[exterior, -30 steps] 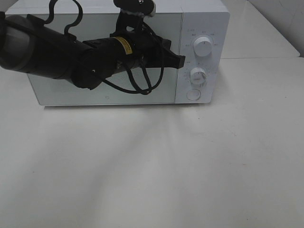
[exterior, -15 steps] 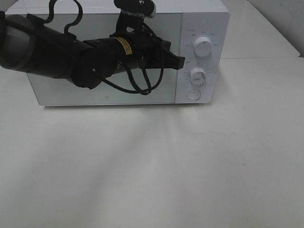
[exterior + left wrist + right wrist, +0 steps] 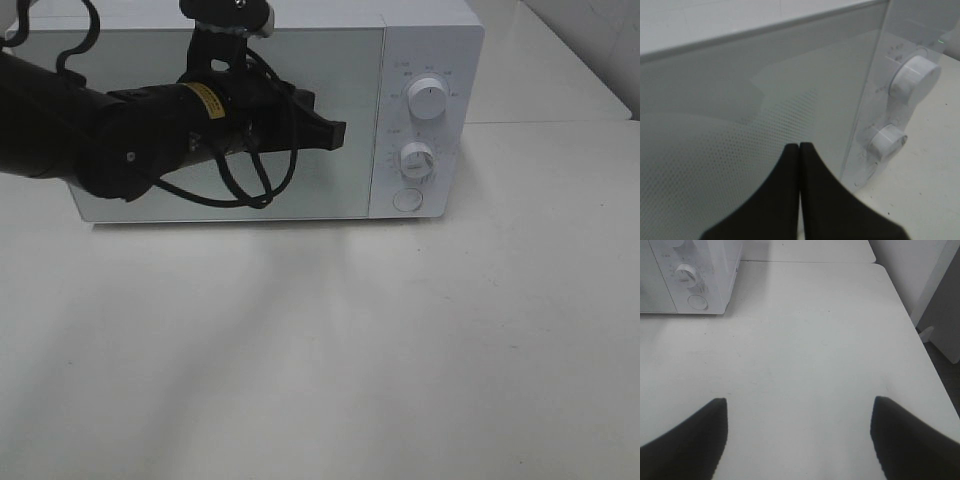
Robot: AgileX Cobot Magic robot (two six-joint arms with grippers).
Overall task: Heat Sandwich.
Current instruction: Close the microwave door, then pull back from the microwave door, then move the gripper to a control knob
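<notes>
- High view: white microwave (image 3: 430,40) stands at the back of the pale surface (image 3: 350,350), its door (image 3: 350,70) shut.
- The left arm (image 3: 90,140) crosses in front of the door and hides the half of the glass far from the controls.
- Left end effector (image 3: 338,132) is closed, fingers pressed together with nothing between them, pointing toward the microwave's control panel. The high view does not show whether it touches the glass.
- Left wrist view only: the closed left end effector (image 3: 799,150) sits just before the door's dotted mesh, near the door edge beside the panel. The glass is grey and reflective, so the inside cannot be seen.
- Right wrist view only: the right end effector (image 3: 800,401) is open wide and empty, over bare surface well out in front of the microwave's panel corner. The high view does not take it in.
- Sandwich: seen in no view, so I cannot tell where it is.
- Panel: upper knob (image 3: 428,98), lower knob (image 3: 417,158), and a round button (image 3: 407,200) below them.
- A black cable (image 3: 250,190) loops down off the arm across the door.
- Writing: the yellow label (image 3: 207,100) on the arm and the markings around the knobs are too small to read.
</notes>
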